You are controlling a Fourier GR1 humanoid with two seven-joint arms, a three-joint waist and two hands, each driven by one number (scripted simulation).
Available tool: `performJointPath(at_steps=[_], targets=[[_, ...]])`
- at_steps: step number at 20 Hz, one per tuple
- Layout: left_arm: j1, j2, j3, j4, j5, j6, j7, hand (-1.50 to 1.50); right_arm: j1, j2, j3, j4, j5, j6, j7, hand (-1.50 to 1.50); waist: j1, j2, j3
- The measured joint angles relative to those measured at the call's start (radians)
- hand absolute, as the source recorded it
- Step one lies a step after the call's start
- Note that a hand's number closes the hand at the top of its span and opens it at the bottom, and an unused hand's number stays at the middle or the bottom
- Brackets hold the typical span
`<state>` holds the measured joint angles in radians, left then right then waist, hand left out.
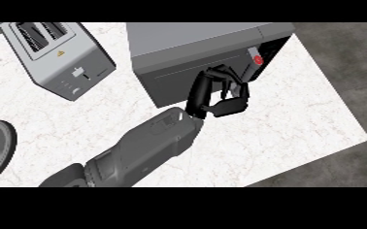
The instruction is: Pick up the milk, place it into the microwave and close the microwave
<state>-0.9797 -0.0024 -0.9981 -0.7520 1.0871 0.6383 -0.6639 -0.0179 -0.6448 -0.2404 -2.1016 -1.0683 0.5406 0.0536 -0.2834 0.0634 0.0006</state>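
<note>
The right hand point(224, 93) rests against the closed microwave point(204, 53) front near the control panel, fingers curled and holding nothing visible. The milk shows nowhere, presumably shut inside. The stiff door should need only a flat push. A toaster point(61, 58) stands far left on the surface point(287, 126).

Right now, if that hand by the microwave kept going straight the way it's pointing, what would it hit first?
The hand, which looks like the right one, points up and to the right at the microwave. It would meet the microwave's dark front by the red button first; it may already be touching, since depth is unclear.
</note>
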Motion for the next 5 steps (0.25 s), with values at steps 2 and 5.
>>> performJointPath(at_steps=[2,5], targets=[[0.002,0.000,-0.003,-0.001,0.012,-0.011,-0.001,-1.50,0.012,-0.004,-0.011,-0.006,-0.008,-0.002,0.003,-1.50,0.007,-0.002,-0.001],[0.001,0.000,-0.011,0.000,0.027,-0.027,-0.004,-1.50,0.026,-0.012,-0.020,-0.016,-0.018,-0.006,0.011,-1.50,0.016,-0.003,-0.002]])
